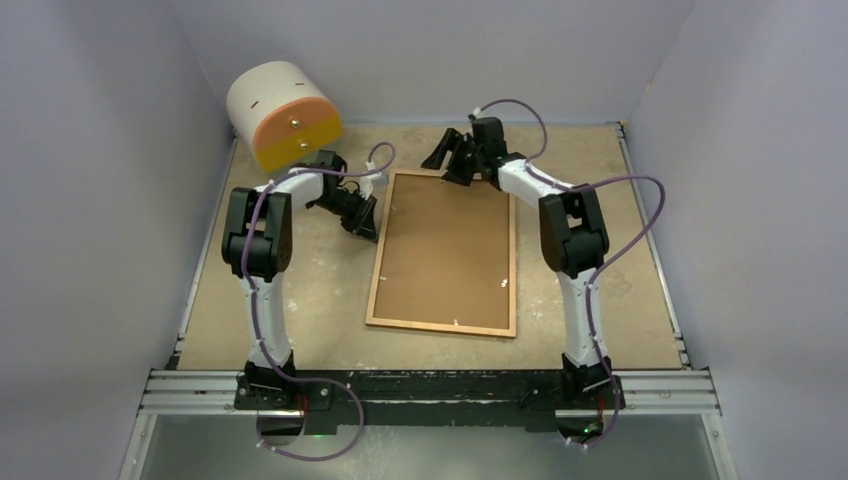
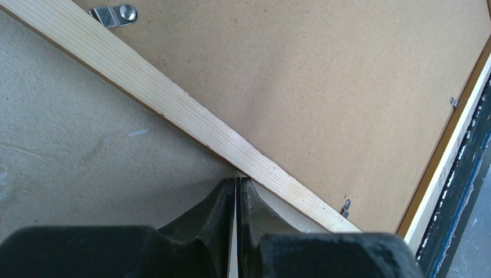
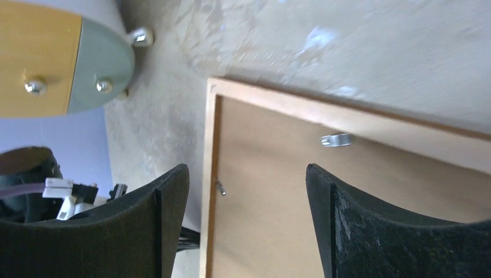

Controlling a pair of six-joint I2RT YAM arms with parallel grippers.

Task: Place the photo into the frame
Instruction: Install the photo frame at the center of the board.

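Left gripper point(image 2: 237, 182): jaws were pressed together, frame point(image 2: 173, 104) rail lay just ahead of tips. Right gripper point(image 3: 246, 171): jaws stood wide, backing board point(image 3: 272, 220) lay beneath.

Worktop point(image 1: 300, 300): pale, mottled board, walled on three sides. Frame point(image 1: 440, 327) lies flat at centre, back side up, long edges running near to far, slightly skewed. Brown backing board point(image 1: 445, 250) sits inside frame rim; small metal clips point(image 2: 116, 13) along its edges. White drum point(image 1: 280, 110) with orange-yellow face at far-left corner. My arm bases point(image 1: 270, 385) bolted to rail point(image 1: 450, 385) at near edge.
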